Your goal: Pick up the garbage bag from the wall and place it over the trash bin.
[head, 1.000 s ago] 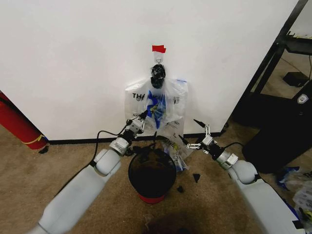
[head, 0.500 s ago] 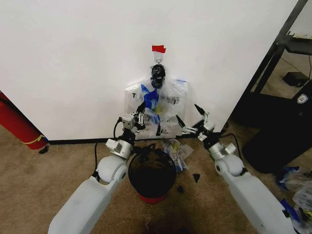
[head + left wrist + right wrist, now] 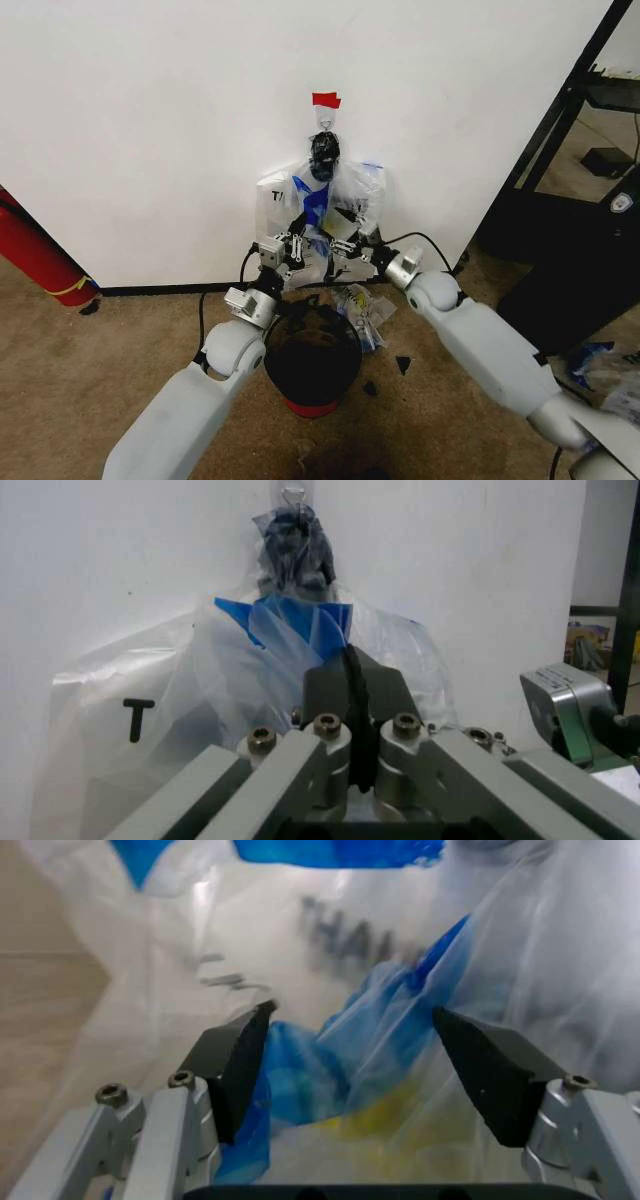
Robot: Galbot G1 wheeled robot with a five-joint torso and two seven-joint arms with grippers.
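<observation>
From the head view, the garbage bag (image 3: 322, 215) hangs against the white wall (image 3: 150, 120), its knotted dark top caught on a small hook (image 3: 324, 122) just under a strip of red tape (image 3: 325, 100). A second bag with dark lettering (image 3: 277, 205) hangs behind it on the same hook. Directly below, on the brown carpet, stands the trash bin (image 3: 312, 365), black mesh with a red base, and some crumpled plastic (image 3: 364, 305) lies between the bin and the black baseboard. A red cylinder (image 3: 35, 250) leans at the far left and a dark cabinet (image 3: 590, 270) stands to the right. Both arms reach over the bin to the bag: the left hand (image 3: 287, 250) is at its lower left part and the right hand (image 3: 345, 250) at its lower right, close together. In the left wrist view, the left hand (image 3: 352, 705) is clenched, its two dark fingers pressed flat together right in front of the blue-patched plastic; I cannot tell whether any film is caught between them. In the right wrist view, the right hand (image 3: 350, 1065) is partly open, its fingers (image 3: 240, 1057) standing either side of a bulge of blue and yellow plastic, pushed in against the garbage bag (image 3: 380, 1027) but not closed on it.
</observation>
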